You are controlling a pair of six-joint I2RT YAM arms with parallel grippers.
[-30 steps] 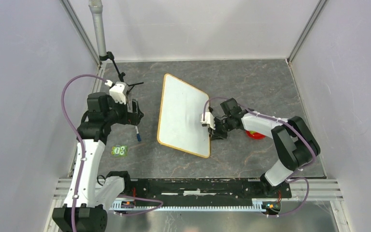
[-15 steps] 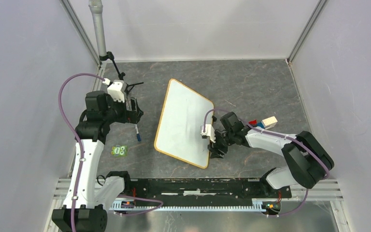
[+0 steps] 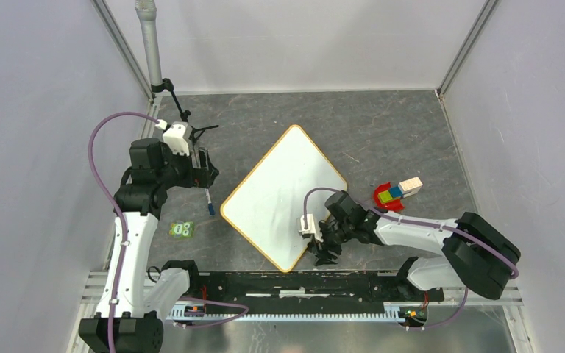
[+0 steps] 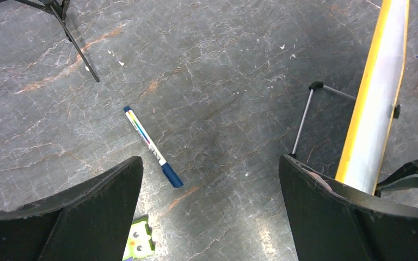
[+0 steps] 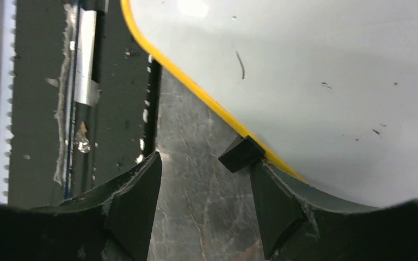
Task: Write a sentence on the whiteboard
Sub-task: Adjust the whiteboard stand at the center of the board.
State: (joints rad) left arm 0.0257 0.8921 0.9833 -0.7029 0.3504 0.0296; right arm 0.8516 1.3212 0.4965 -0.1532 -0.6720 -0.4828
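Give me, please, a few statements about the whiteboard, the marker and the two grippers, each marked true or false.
1. The whiteboard carries no written sentence. True.
2. The left gripper holds the marker. False: its jaws are open and the marker lies on the table beneath it.
3. The right gripper is at the whiteboard's near edge, beside a black clip foot. True.
4. The coloured blocks rest on the whiteboard. False: they sit to its right, apart from it.
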